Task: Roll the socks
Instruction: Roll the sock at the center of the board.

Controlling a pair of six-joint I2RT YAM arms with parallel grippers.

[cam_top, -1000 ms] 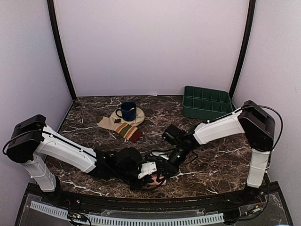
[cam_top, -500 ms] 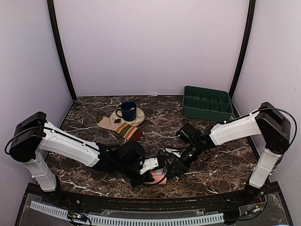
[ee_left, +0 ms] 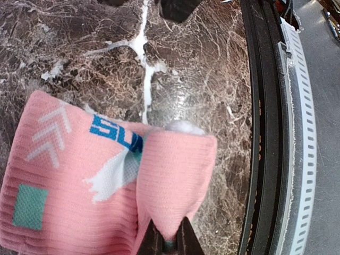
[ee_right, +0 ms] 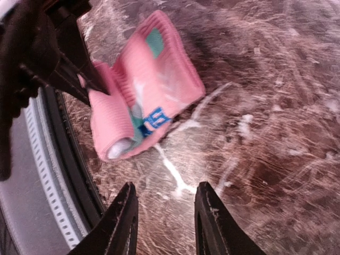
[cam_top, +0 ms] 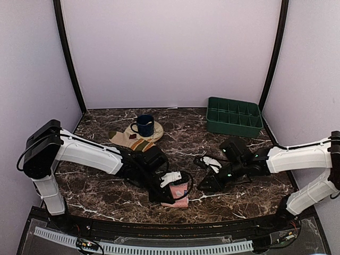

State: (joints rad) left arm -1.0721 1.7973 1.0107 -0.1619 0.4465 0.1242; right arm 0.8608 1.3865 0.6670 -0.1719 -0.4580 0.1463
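Observation:
A pink sock (cam_top: 176, 195) with blue lettering and a green patch lies partly rolled near the table's front edge. It fills the left wrist view (ee_left: 95, 180) and shows in the right wrist view (ee_right: 143, 101). My left gripper (cam_top: 171, 192) (ee_left: 167, 241) is shut on the folded pink end of it. My right gripper (cam_top: 204, 186) (ee_right: 163, 223) is open and empty, a short way to the right of the sock over bare marble. A second, striped sock (cam_top: 137, 142) lies flat at the back left.
A blue mug (cam_top: 144, 125) stands on a round coaster at the back left, touching the striped sock. A green compartment tray (cam_top: 234, 116) sits at the back right. The black front rail (ee_left: 260, 159) runs close beside the pink sock.
My right gripper has let go and drawn back to the right, away from the pink sock. My left gripper has turned, still gripping the sock, which now lies more unfolded.

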